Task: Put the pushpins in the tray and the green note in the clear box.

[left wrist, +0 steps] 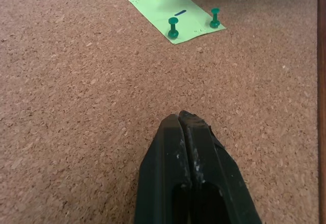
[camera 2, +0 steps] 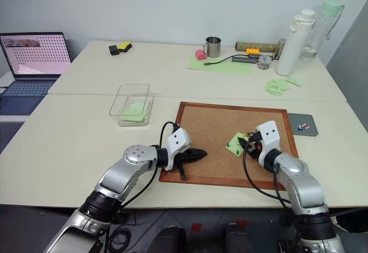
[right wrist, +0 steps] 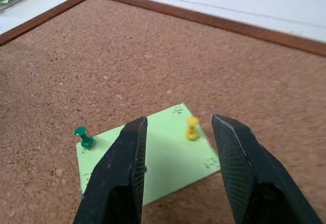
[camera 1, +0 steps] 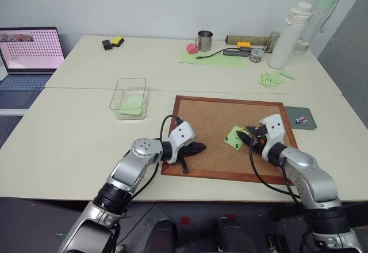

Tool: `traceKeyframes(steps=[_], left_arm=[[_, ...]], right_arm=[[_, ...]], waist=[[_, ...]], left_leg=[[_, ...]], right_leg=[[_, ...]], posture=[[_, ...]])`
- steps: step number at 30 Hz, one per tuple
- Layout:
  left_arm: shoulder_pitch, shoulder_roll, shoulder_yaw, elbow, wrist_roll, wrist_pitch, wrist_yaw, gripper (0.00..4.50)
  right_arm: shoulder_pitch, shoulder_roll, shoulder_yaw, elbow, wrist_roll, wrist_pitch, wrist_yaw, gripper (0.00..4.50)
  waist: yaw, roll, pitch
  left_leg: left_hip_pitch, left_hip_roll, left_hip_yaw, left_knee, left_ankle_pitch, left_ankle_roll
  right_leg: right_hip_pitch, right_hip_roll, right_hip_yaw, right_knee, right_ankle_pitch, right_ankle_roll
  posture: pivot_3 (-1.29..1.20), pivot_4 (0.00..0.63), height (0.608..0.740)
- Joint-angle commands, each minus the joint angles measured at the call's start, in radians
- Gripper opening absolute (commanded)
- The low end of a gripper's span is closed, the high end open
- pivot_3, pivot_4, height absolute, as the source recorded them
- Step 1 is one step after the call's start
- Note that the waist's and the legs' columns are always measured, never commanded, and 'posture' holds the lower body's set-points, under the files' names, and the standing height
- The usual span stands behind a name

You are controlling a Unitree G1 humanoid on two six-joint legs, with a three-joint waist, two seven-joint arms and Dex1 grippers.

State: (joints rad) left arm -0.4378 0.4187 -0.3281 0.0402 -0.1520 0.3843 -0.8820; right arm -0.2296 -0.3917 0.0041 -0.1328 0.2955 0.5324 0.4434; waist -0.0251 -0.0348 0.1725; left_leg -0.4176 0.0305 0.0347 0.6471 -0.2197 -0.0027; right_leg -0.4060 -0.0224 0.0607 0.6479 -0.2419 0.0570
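1. The step in hand, as I judge it, is pulling the yellow pushpin (right wrist: 192,127) out of the green note (left wrist: 175,15), which lies pinned on the corkboard (camera 1: 218,115) toward its right side.
2. To do it well, the right gripper (right wrist: 178,127) should come down so the yellow head sits squarely between its fingers, close on the head rather than the paper, then lift straight up along the pin's shaft so the note does not tear or drag.
3. Two green pushpins (left wrist: 173,28) also hold the note; they should come out before anyone tugs at the paper.
4. The right gripper's fingers stand apart, holding nothing, poised just over the note with the yellow pin seen in the gap between them. The right arm reaches forward and inward, the gripper tilted slightly downward.
5. The left gripper (left wrist: 183,119) has its fingers pressed together, empty, hovering low over bare cork near the board's left edge, pointing across toward the note and well apart from it.
6. The dark-grey tray (camera 1: 302,118) lies on the table just beside the board's right edge, with a few small pins already in it.
7. The clear box (camera 1: 130,98) stands on the table off the board's far left corner, with green paper inside.
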Motion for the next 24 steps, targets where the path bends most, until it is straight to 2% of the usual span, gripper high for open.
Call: traceKeyframes(steps=[1,7,17,24], left_arm=[[0.015,-0.005,-0.011,-0.009,0.008,0.01,-0.005,0.01],[0.02,-0.001,-0.005,-0.029,0.002,0.03,-0.008,0.01],[0.012,0.006,0.004,-0.03,0.008,0.048,-0.012,0.0],[0.003,0.011,0.0,-0.022,0.016,0.076,-0.01,0.0]], right_arm=[[-0.046,0.007,-0.013,0.048,-0.019,-0.049,0.003,2.06],[-0.09,0.032,-0.014,0.147,-0.028,-0.087,0.01,2.06],[-0.115,0.059,-0.044,0.201,-0.017,-0.118,0.021,0.16],[-0.103,0.065,-0.064,0.148,0.017,-0.114,0.039,0.05]], waist=[[0.0,0.0,0.0],[-0.001,0.001,0.0],[-0.002,0.001,-0.001],[-0.002,0.001,-0.001]], left_leg=[[0.0,0.0,0.0,0.0,0.0,0.0],[0.0,0.0,0.0,0.0,0.0,0.0],[0.0,0.0,0.0,0.0,0.0,0.0],[0.0,0.0,0.0,0.0,0.0,0.0]], right_leg=[[0.0,0.0,0.0,0.0,0.0,0.0],[0.0,0.0,0.0,0.0,0.0,0.0],[0.0,0.0,0.0,0.0,0.0,0.0],[0.0,0.0,0.0,0.0,0.0,0.0]], posture=[[0.0,0.15,0.74],[0.0,0.15,0.74],[0.0,0.15,0.74],[0.0,0.15,0.74]])
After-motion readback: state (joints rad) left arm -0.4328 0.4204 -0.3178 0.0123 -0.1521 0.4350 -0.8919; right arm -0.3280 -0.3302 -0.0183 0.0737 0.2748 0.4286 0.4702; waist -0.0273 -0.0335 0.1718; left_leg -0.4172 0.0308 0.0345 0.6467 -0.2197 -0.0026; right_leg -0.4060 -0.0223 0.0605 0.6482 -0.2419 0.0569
